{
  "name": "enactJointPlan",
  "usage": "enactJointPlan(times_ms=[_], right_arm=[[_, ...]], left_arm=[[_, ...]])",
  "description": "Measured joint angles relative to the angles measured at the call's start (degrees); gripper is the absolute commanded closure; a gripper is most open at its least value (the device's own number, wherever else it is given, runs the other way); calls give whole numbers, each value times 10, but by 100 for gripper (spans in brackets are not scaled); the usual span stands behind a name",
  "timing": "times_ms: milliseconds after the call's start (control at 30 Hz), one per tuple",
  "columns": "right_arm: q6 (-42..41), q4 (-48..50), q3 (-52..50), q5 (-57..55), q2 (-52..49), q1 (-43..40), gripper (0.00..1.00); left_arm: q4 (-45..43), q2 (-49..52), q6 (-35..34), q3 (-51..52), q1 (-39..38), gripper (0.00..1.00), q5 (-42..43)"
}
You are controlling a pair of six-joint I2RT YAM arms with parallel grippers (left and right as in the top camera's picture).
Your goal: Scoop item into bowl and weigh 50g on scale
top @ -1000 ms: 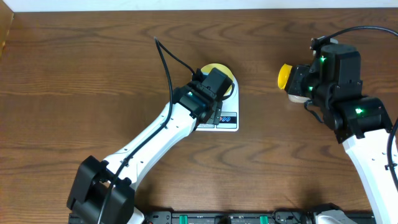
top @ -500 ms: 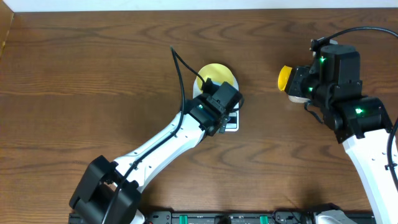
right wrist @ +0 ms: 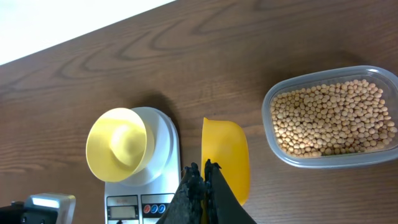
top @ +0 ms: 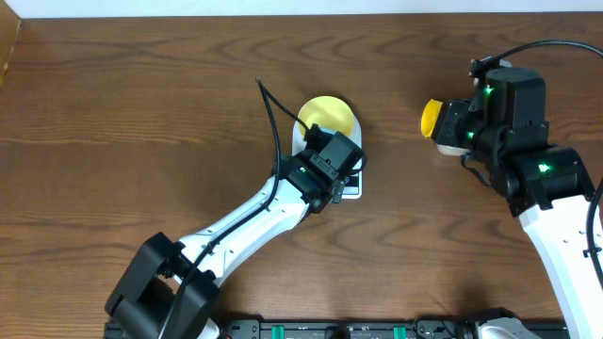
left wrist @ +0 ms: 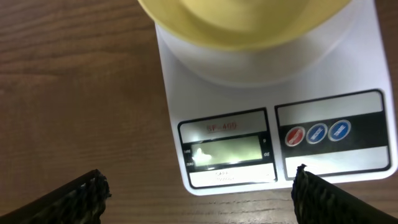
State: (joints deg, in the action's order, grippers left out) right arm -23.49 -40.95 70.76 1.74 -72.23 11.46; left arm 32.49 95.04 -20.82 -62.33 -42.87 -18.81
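The pale-yellow bowl [top: 328, 115] stands on the white scale [top: 352, 189]; in the right wrist view the bowl [right wrist: 118, 144] looks empty. My left gripper [top: 339, 169] hovers over the scale's front edge. In the left wrist view its fingers [left wrist: 199, 202] are wide open and empty, straddling the display of the scale [left wrist: 267, 124], with the bowl [left wrist: 242, 22] above. The display is lit; its digits are unreadable. My right gripper [right wrist: 200, 171] is shut on the handle of the yellow spoon [right wrist: 225, 155], right of the scale [right wrist: 169, 155]. The beans [right wrist: 333, 115] fill a clear tub.
The clear plastic tub [right wrist: 272, 134] sits right of the spoon in the right wrist view; in the overhead view my right arm [top: 513, 122] hides it, with only the yellow spoon [top: 431, 117] showing. The table's far edge [right wrist: 74, 37] runs behind the scale.
My left gripper has drawn back from over the bowl toward the scale's front edge, uncovering the bowl and covering the display in the overhead view. The right arm and spoon have not moved.
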Motion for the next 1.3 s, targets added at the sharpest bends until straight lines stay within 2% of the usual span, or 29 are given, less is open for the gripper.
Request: enactJointPlan(times_ms=[1300], right_arm=[[0, 0, 0, 0, 0, 0, 99]], left_arm=[[-61, 56, 16, 2, -5, 4, 0]])
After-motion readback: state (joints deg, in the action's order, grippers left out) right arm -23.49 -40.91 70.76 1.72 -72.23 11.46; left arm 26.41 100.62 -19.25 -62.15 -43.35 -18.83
